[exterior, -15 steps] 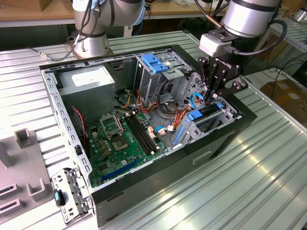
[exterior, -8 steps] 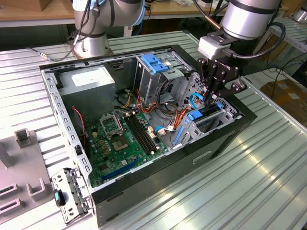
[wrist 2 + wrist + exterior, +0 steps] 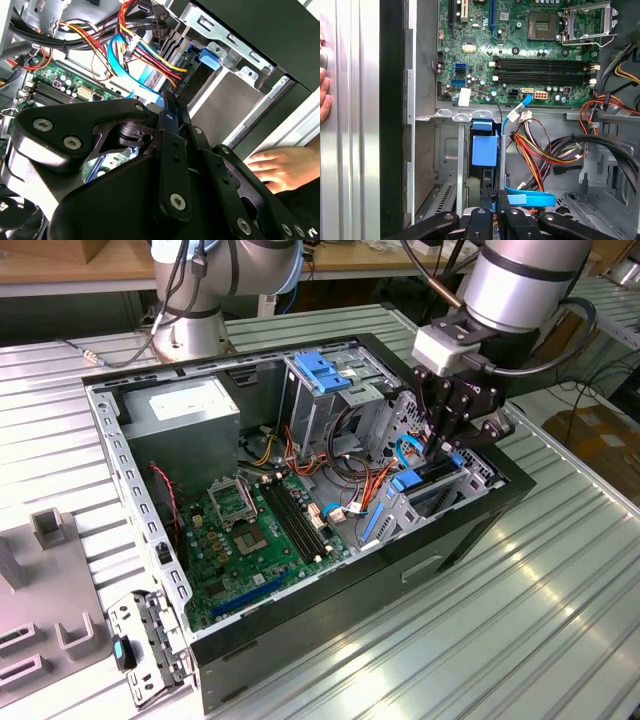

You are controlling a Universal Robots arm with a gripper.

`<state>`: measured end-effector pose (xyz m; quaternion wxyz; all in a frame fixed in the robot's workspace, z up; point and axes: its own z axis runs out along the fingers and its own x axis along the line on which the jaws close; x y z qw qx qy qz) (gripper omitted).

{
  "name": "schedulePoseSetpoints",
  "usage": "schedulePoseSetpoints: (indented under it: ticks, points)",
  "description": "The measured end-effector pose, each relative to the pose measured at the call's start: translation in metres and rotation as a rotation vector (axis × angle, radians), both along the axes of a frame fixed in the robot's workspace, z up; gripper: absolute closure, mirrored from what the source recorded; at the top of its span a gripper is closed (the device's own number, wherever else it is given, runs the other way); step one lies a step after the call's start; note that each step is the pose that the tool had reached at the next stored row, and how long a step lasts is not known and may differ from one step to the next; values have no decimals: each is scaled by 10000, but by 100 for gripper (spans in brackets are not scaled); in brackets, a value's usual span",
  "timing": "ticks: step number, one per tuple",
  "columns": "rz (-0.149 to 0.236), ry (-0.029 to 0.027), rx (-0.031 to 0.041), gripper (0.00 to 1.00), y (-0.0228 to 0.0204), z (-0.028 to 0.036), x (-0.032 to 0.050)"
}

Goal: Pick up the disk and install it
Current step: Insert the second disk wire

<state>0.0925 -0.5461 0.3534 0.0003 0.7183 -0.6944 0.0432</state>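
Disk: the disk [image 3: 484, 150], seen edge-on with its blue plastic edging, stands upright in the drive bay at the front of the computer case; in the exterior view [image 3: 432, 472] it sits at about 3 o'clock from the motherboard.
Gripper: the gripper [image 3: 447, 445] reaches down into that bay; in the first wrist view its black fingers [image 3: 489, 210] are pressed close together on the disk's edge, pinching it.
Cables: a bundle of red, yellow and orange wires [image 3: 535, 155] and a flat blue data cable [image 3: 530, 199] lie just beside the disk.
Motherboard: green motherboard [image 3: 255, 530] flat on the case floor, with black memory slots and an open processor socket.
Power supply: grey box [image 3: 190, 415] at about 10 o'clock from the motherboard.
Drive cage: metal cage with a blue handle [image 3: 320, 375] at about 12 o'clock.
Case: black open case [image 3: 330, 610] lying on its side.
Surface: ribbed metal table [image 3: 520, 630], bright with reflected light.
Room: wooden benches and cardboard boxes behind the arm.
Person: a hand [image 3: 277, 167] rests on the metal table beside the case.
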Motion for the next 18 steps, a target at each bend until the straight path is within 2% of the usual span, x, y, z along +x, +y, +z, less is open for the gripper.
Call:
schedulePoseSetpoints:
  ticks: [3,7,12,13,16,18]
  points:
    - [-10,-18,70,84,-14,-13,-1]
    - [-38,-29,211,84,-30,-22,-1]
    - [-50,-28,277,84,-62,-26,-1]
    - [-57,-29,336,84,-69,-29,-1]
    - [-91,-31,439,84,-85,-35,-1]
    - [-125,-32,477,84,-91,-36,-1]
